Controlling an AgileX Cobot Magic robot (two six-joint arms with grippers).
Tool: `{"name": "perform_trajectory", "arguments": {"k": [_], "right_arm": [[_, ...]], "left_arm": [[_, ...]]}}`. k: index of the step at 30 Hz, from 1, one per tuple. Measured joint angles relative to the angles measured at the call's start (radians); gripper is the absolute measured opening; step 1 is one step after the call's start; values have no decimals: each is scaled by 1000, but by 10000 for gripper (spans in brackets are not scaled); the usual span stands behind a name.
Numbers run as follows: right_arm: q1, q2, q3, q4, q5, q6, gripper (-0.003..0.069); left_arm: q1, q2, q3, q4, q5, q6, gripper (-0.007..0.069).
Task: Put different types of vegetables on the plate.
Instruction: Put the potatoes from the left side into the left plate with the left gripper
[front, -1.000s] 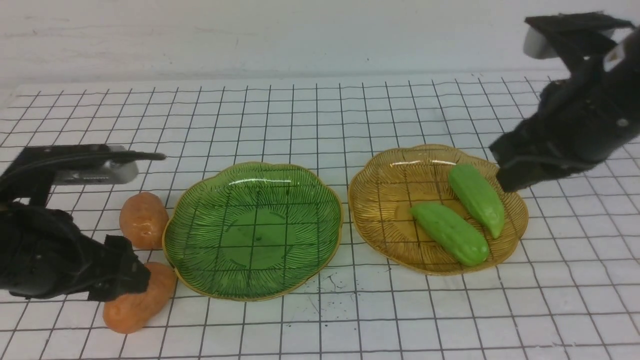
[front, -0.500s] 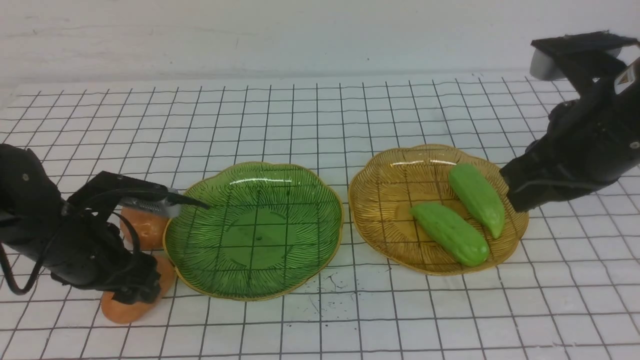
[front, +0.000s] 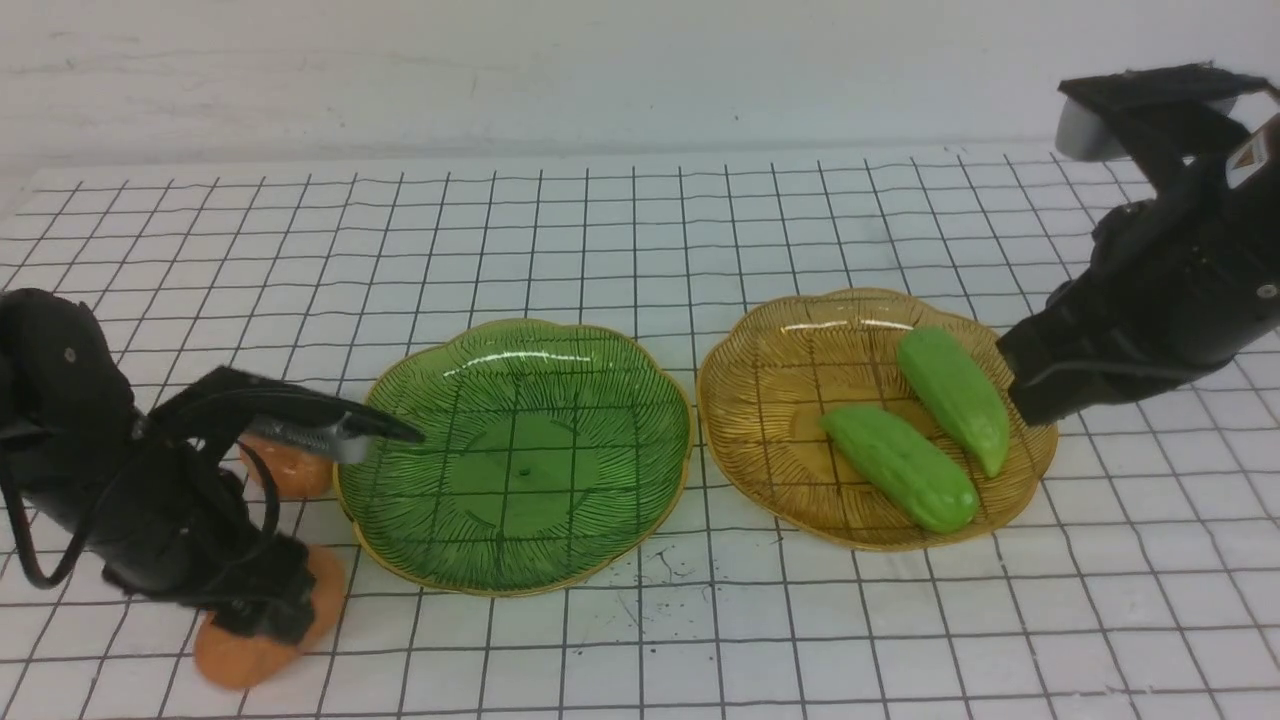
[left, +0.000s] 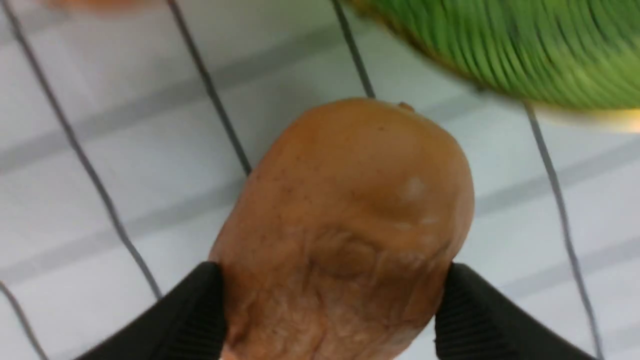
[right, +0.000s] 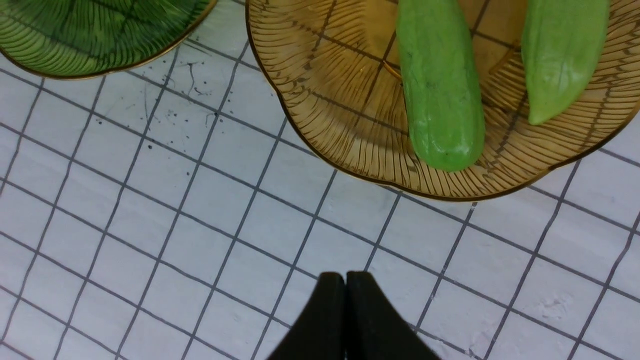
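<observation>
Two orange-brown potatoes lie left of the empty green plate (front: 684, 440). My left gripper (front: 262, 612) is shut on the near potato (front: 235, 658). In the left wrist view its two black fingers (left: 207, 312) press both sides of that potato (left: 360, 200). The far potato (front: 292, 478) is partly hidden behind my left wrist. Two light-green gourds (front: 900, 466) (front: 956, 396) lie on the amber plate (front: 730, 420). My right gripper (front: 1030, 388) is shut and empty beside that plate's right rim; its closed tips (right: 345, 282) are over bare table.
The table is a white sheet with a black grid (front: 640, 240); a pale wall stands behind it. The right wrist view shows the amber plate (right: 350, 135), both gourds (right: 440, 85) (right: 560, 55) and the green plate's edge (right: 90, 40).
My left arm tilted down and took hold of the near potato, which shifted toward the front left. The green plate slid slightly right. My right arm barely moved.
</observation>
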Motion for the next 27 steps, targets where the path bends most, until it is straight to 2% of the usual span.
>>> {"name": "perform_trajectory", "arguments": {"k": [3, 7, 10, 12, 15, 18, 24, 27], "right_arm": [[0, 0, 0, 5, 0, -5, -14], [0, 0, 0, 9, 0, -6, -14], [0, 0, 0, 17, 0, -6, -14], [0, 0, 0, 34, 0, -6, -14], [0, 0, 0, 44, 0, -6, -14], [0, 0, 0, 46, 0, -6, -14], [0, 0, 0, 48, 0, -7, -14], [0, 0, 0, 48, 0, -8, -14]], "left_arm": [[-2, -78, -57, 55, 164, -52, 482], [-2, -179, -163, 79, 280, -83, 482], [-2, -230, -252, 55, 325, -106, 482], [-6, -234, -321, -24, 335, -111, 482], [-37, -190, -392, -124, 334, -111, 482], [-118, -91, -443, -181, 271, -111, 482], [-217, 57, -487, -194, 149, -128, 482], [-250, 137, -498, -203, 102, -190, 482]]}}
